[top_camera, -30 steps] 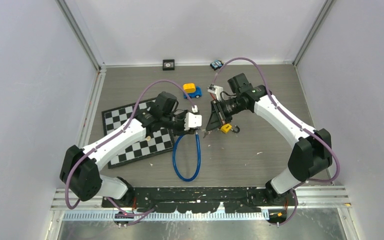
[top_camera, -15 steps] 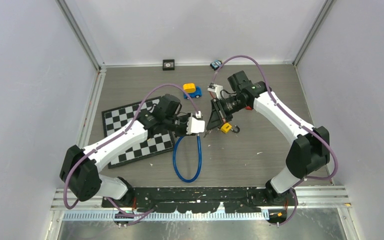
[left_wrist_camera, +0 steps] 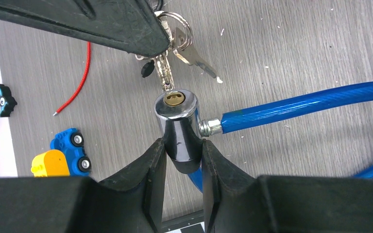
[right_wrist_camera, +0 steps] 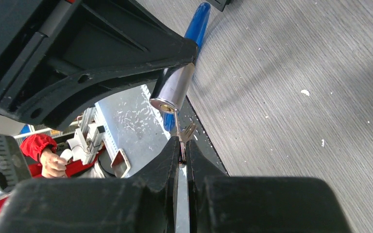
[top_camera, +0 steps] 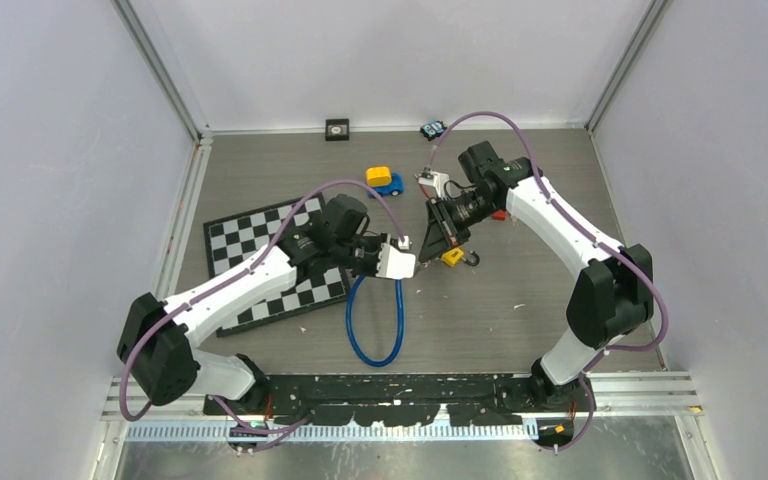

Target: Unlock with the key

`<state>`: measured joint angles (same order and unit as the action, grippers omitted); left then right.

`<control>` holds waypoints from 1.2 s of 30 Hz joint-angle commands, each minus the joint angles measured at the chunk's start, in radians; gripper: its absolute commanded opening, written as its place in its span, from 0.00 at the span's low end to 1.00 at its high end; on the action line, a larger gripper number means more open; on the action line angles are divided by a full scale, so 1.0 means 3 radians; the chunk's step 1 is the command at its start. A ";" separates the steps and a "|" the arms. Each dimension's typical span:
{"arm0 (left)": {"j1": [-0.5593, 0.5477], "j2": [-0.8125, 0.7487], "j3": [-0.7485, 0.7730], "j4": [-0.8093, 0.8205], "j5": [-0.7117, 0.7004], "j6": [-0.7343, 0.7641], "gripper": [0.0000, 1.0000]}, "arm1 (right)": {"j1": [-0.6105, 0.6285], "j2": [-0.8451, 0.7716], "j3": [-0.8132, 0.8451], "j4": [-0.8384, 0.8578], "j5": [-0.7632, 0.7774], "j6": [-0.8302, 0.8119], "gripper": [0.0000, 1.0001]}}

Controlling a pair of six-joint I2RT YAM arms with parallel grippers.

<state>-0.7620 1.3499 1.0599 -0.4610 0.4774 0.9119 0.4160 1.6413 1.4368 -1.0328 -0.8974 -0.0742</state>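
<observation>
Left gripper (left_wrist_camera: 182, 160): clamped on lock barrel (left_wrist_camera: 176, 121)
Right gripper (right_wrist_camera: 183, 150): pinching key (left_wrist_camera: 165, 73), tip at keyhole
Beside right gripper: spare key (left_wrist_camera: 194, 56)
Near left gripper: toy car (left_wrist_camera: 60, 158)

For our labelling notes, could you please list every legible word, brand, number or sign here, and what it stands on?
No text can be read.
The key: any stamping too blurred.
The lock cylinder: no marking visible.
The small black square at the back: too small to read.
</observation>
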 commanded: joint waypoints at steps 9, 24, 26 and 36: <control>-0.0068 -0.0087 -0.0055 0.0033 -0.0317 0.0177 0.00 | 0.0002 -0.0016 0.0115 -0.0048 -0.0224 -0.0045 0.00; -0.0119 -0.0089 -0.0028 0.0029 -0.0380 0.0191 0.00 | -0.0001 0.0116 0.0193 -0.0030 -0.0301 0.0011 0.00; -0.0123 -0.0089 -0.0028 0.0028 -0.0379 0.0192 0.00 | 0.0002 0.0133 0.0196 -0.0030 -0.0305 0.0016 0.00; -0.0129 -0.0095 -0.0036 0.0035 -0.0395 0.0197 0.00 | -0.0010 0.0153 0.0191 -0.0032 -0.0307 0.0010 0.00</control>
<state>-0.7979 1.3499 1.0538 -0.4564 0.3767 0.9283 0.4156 1.6894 1.4532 -1.0435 -0.9569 -0.0769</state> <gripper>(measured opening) 0.294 0.123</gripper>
